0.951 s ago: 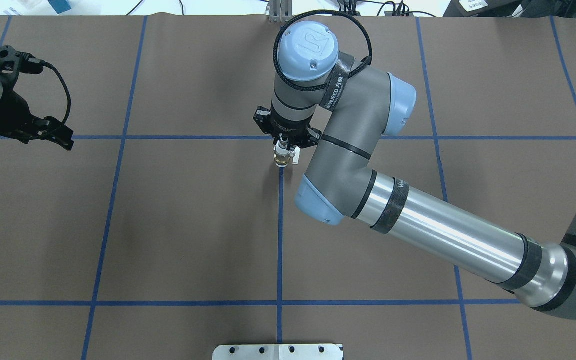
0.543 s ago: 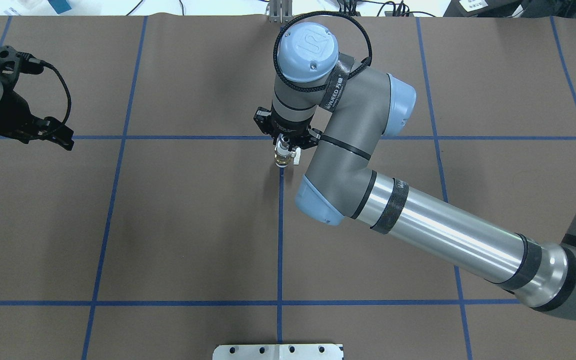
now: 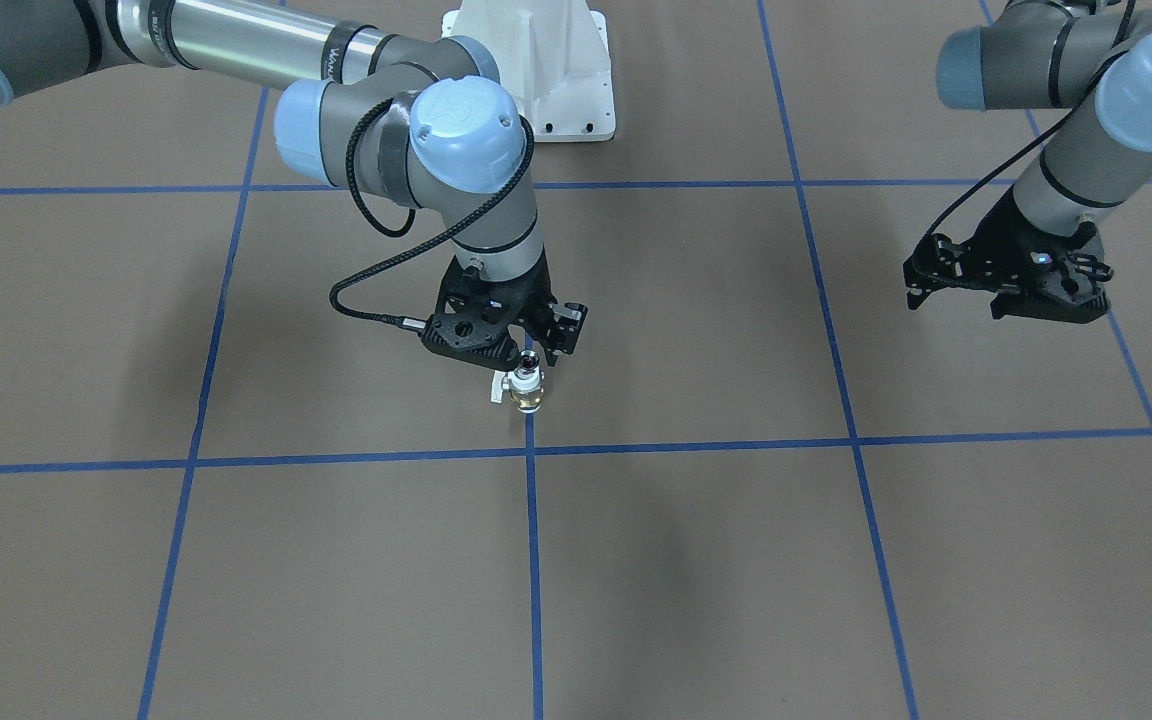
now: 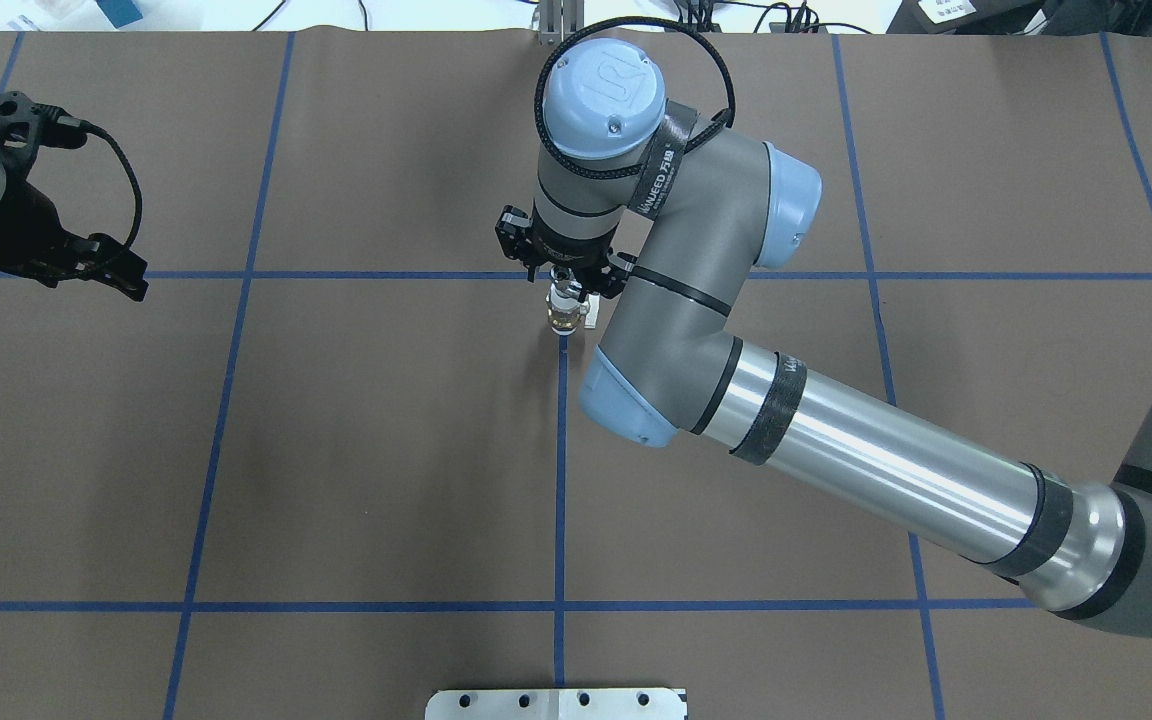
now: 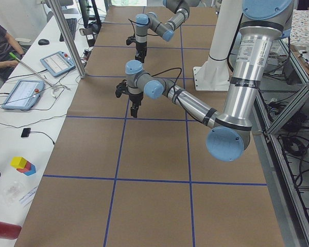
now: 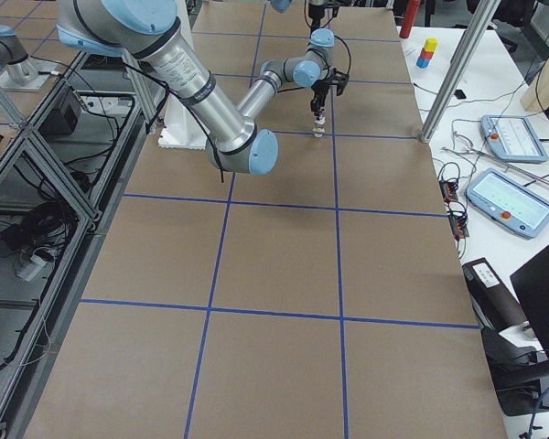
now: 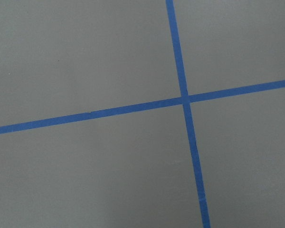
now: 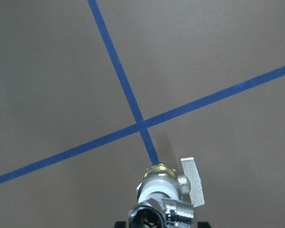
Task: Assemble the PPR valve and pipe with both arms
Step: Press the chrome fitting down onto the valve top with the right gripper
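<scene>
The PPR valve point(image 3: 526, 395), with a brass base, white collar and white side lever, stands upright on the brown mat at a blue tape crossing. The chrome pipe point(image 3: 529, 366) sits on top of it, joined to it. Both also show in the overhead view, the valve point(image 4: 566, 318) and the pipe point(image 4: 563, 296), and in the right wrist view, the valve point(image 8: 154, 185) and the pipe point(image 8: 175, 211). My right gripper point(image 3: 534, 348) hovers just over the pipe, jaws apart, not gripping it. My left gripper point(image 3: 1001, 295) hangs open and empty far off to the side point(image 4: 121, 280).
The white pedestal base point(image 3: 556, 70) stands at the robot's side of the table. Blue tape lines point(image 4: 560, 480) divide the brown mat into squares. The right arm's elbow point(image 4: 636, 400) hangs well to the side of the table's middle. The left wrist view shows only bare mat and a tape crossing point(image 7: 184, 99).
My right wrist and gripper have shifted slightly left and away from the valve and pipe, which stay in place on the tape crossing. The left arm has not moved.
</scene>
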